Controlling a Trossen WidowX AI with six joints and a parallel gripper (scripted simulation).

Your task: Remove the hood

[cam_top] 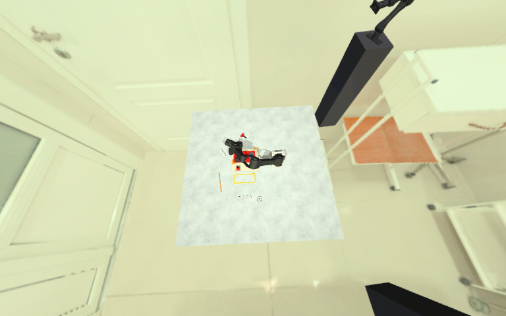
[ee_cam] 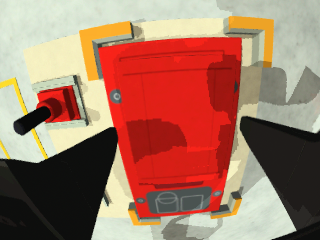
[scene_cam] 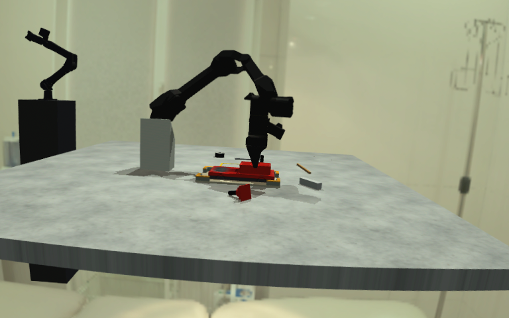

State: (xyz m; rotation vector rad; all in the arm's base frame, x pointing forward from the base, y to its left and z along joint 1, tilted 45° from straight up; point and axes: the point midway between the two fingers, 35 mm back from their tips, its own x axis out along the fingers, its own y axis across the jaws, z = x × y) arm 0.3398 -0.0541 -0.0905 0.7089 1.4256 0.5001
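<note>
The gripper [ee_cam: 176, 154] hangs just above the toy car [scene_cam: 238, 173] with its fingers wide open, one on each side of the red hood [ee_cam: 175, 114]. It holds nothing. The yellow marked area [cam_top: 244, 178] lies near the car.

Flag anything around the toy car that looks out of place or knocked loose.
One oddity: a small red wedge-shaped piece with a black peg lies tilted on the grey marbled table, apart from the flat red toy car. The open black pincer, holding nothing, straddles the car's red hood panel, which sits square.
</note>
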